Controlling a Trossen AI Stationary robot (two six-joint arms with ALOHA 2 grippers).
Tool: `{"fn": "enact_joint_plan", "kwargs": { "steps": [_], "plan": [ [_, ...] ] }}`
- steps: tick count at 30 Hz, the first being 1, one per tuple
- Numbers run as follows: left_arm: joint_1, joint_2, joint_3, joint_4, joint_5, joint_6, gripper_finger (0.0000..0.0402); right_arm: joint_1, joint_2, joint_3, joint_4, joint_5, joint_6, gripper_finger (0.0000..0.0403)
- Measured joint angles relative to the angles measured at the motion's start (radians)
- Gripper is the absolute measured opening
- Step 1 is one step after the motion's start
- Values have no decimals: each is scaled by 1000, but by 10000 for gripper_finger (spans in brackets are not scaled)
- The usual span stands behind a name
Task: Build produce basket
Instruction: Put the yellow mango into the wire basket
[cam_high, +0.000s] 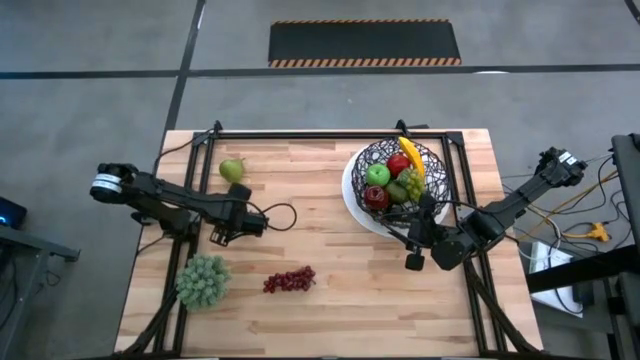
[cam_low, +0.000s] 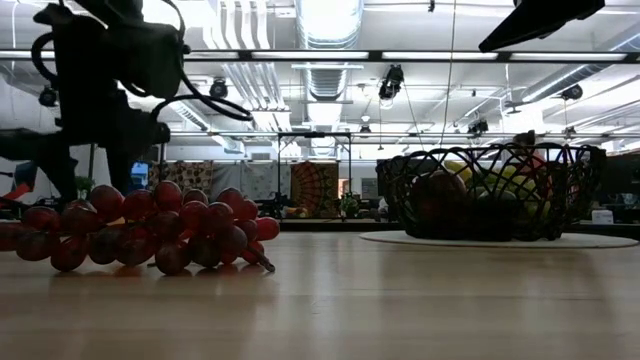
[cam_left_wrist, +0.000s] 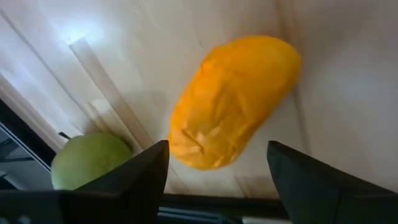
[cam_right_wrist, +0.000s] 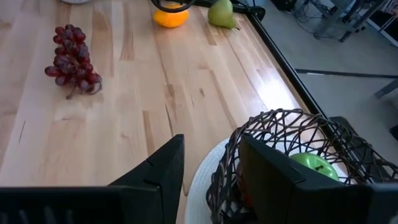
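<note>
The wire basket (cam_high: 362, 162) stands on its white plate (cam_high: 349, 203) at the table's far right, holding apples, a banana and other produce. My right gripper (cam_right_wrist: 211, 149) is part open above the basket's near side (cam_right_wrist: 280, 124), clear of the wall. My left gripper (cam_left_wrist: 217, 149) is open and points down over an orange fruit (cam_left_wrist: 233, 99) lying on the table at the left; its fingers stand apart from the fruit. A green pear (cam_high: 232, 170) lies just beyond. Purple grapes (cam_high: 290, 281) lie near the front. My right gripper hovers above the basket's near side (cam_right_wrist: 231, 163), coming from the near right and slanting down. Neither finger touches the wire. The basket sits flat on its plate on the table.
A frilly pale-green leafy bunch (cam_high: 203, 281) lies at the near left. A black frame (cam_high: 300, 137) runs along the table's far and side edges. Bare wood lies between the grapes and the basket. In the low view the grapes (cam_low: 150, 230) fill the left foreground.
</note>
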Motion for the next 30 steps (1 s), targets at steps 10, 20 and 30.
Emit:
{"fn": "enact_joint_plan", "kwargs": {
  "steps": [10,20,30],
  "plan": [
    [0,33,-39,77,5,28,253,0,0,0,0,0,-5,142],
    [3,140,-36,101,-3,33,233,0,0,0,0,0,-4,141],
    [3,147,-28,103,-31,25,174,0,0,-4,0,0,-4,141]
  ]
}}
